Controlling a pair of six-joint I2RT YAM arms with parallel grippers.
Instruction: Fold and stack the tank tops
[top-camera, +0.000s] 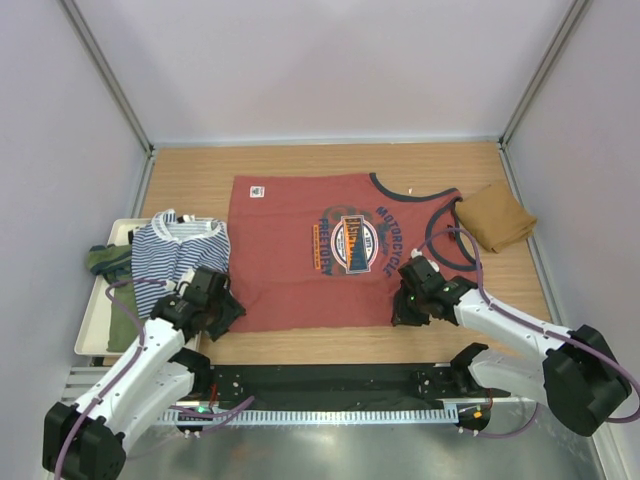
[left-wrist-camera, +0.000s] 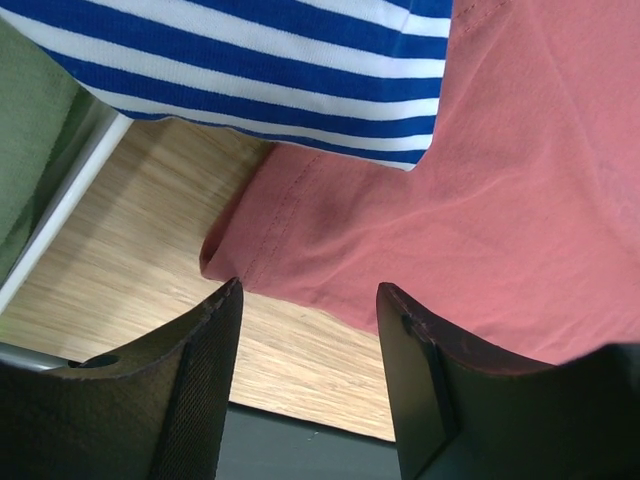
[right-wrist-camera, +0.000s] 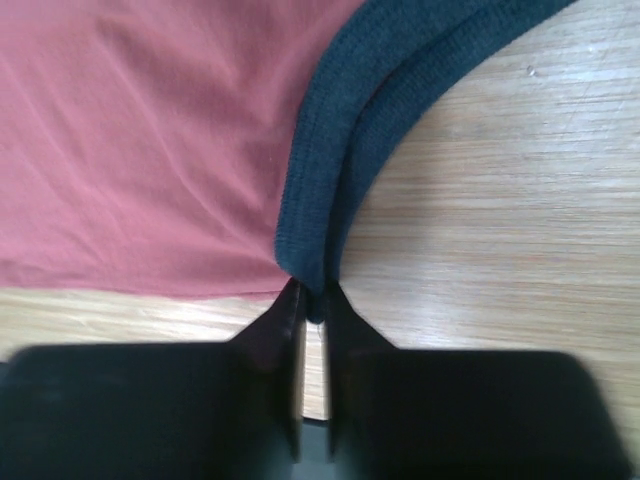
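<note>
rust-red tank top (top-camera: 320, 255) spread flat, striped top (top-camera: 178, 250) bunched left, olive top (top-camera: 108, 262) beyond, tan top (top-camera: 497, 216) folded right

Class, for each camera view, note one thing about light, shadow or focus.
Top external: even light, pale glare on the metal strip. Left wrist: the left gripper looks dark against the sharp rust-red tank top. Right wrist: the right gripper is blurred, the navy trim crisp.

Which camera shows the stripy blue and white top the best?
The top external view. Only there does most of the striped top show, bunched up from the tray edge to the red top. The left wrist view shows just a close-up strip of its stripes. The right wrist view shows none of it.
</note>
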